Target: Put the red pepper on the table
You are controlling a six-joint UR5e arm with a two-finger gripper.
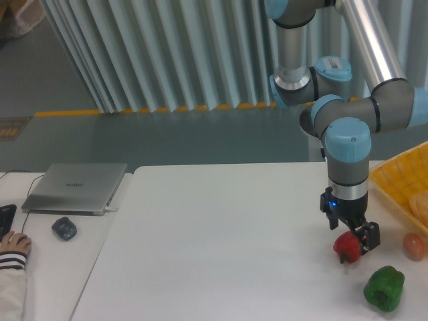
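White table (221, 234) fills the lower part of the view, with a grey and pale blue robot arm reaching down over its right side. The gripper (352, 244) hangs low above the tabletop, and its black fingers are open above the red pepper (347, 247). The pepper sits below the fingers, on the surface.

Near the pepper, toward the front right, a green pepper (384, 288) lies on the table. A small orange-pink round fruit (413, 245) rests to the right of the gripper, close to the table's edge of view. Behind it, at the far right, stands a yellow woven basket (394, 179), only partly visible.

On a second surface to the left lies a closed silver laptop (75, 186), with a small dark object (64, 228) just in front of it. A person's hand (13, 243) in a striped cuff enters at the lower left corner. Grey vertical slats line the wall behind.
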